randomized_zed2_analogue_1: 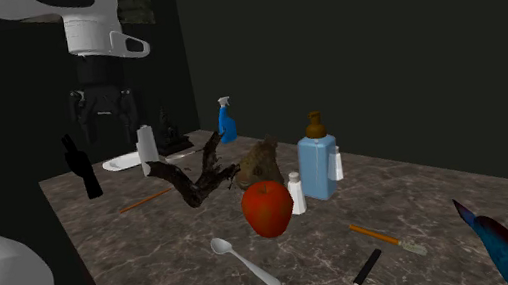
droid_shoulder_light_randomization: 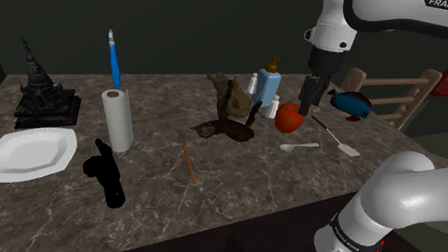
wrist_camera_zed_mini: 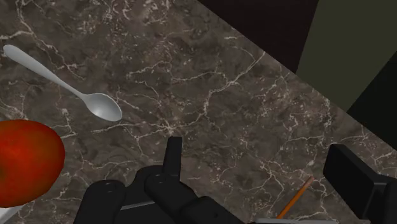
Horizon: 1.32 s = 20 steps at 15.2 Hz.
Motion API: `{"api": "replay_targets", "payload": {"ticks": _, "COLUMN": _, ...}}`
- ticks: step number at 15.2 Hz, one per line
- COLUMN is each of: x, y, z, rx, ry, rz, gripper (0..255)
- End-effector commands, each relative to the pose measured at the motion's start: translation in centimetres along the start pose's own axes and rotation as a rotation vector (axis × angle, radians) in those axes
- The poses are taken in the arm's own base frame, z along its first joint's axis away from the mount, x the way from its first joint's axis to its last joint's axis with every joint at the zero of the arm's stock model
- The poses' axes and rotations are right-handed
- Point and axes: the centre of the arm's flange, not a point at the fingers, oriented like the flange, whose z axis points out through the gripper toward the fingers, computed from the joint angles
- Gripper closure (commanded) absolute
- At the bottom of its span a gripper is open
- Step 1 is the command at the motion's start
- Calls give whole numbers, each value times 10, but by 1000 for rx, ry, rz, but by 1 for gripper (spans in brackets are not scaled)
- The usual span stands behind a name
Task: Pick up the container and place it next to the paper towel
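A blue container with a brown pump top stands near the table's far edge, with small white shakers beside it. The white paper towel roll stands upright toward the shoulder view's left. My black gripper hangs above the table just beside a red apple, to the right of the container in the shoulder view. Its fingers stand apart, open, with only marble and a pencil tip between them.
A spoon and a black-handled spatula lie near the apple. Dark driftwood, an orange pencil, a black bottle, a white plate, a dark statue and a blue spray bottle share the table.
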Motion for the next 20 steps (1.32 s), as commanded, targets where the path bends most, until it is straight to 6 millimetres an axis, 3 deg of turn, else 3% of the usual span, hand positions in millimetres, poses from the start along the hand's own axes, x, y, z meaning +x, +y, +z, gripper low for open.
{"api": "replay_targets", "payload": {"ticks": 1, "x": 0, "y": 0, "z": 0, "rx": 0, "ry": 0, "rz": 0, "gripper": 0}}
{"api": "replay_targets", "payload": {"ticks": 20, "x": 122, "y": 179, "z": 85, "rx": -99, "ry": 78, "rz": -40, "gripper": 0}}
